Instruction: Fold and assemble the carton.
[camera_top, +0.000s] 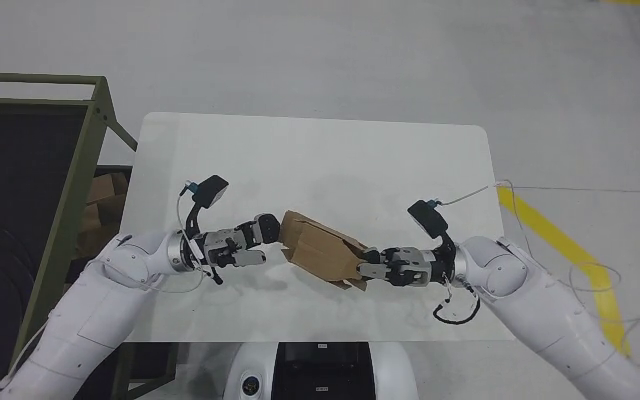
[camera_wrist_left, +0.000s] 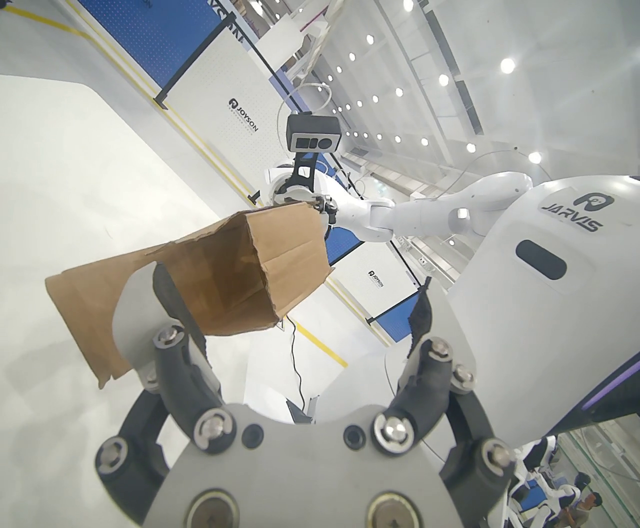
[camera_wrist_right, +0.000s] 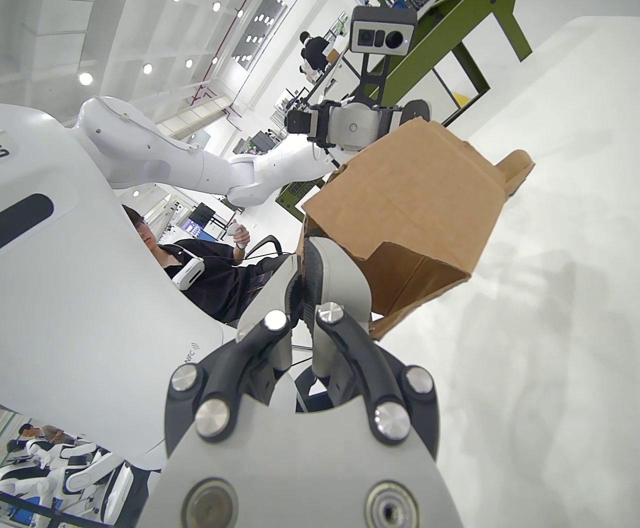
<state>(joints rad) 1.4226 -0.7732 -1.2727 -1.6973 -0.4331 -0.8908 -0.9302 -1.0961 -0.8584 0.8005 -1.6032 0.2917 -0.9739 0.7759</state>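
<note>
1. Green metal frame, standing off the table's left edge. Brown cardboard pieces lie low down beside it; whether they sit inside the frame cannot be told.

2. White table, with rounded corners.

3. Left gripper, over the table's left-centre near the front edge. The claw is spread wide. One finger lies against the carton's left end flap, and the other stands well apart from the cardboard.

4. Carton, brown corrugated cardboard. It is held off the table surface between the two grippers, over the front-centre, and runs at a slant from the left gripper towards the right. It is opened out into a rough tube and is not squared. The left wrist view looks into one open end, where the creased inner walls and a loose flap show. The end flaps are unfolded.

5. Right gripper, over the table's right-centre near the front edge. The claw is pressed together, pinching the edge of the carton's right end.

6. Yellow floor line, beyond the table's right edge.
</note>
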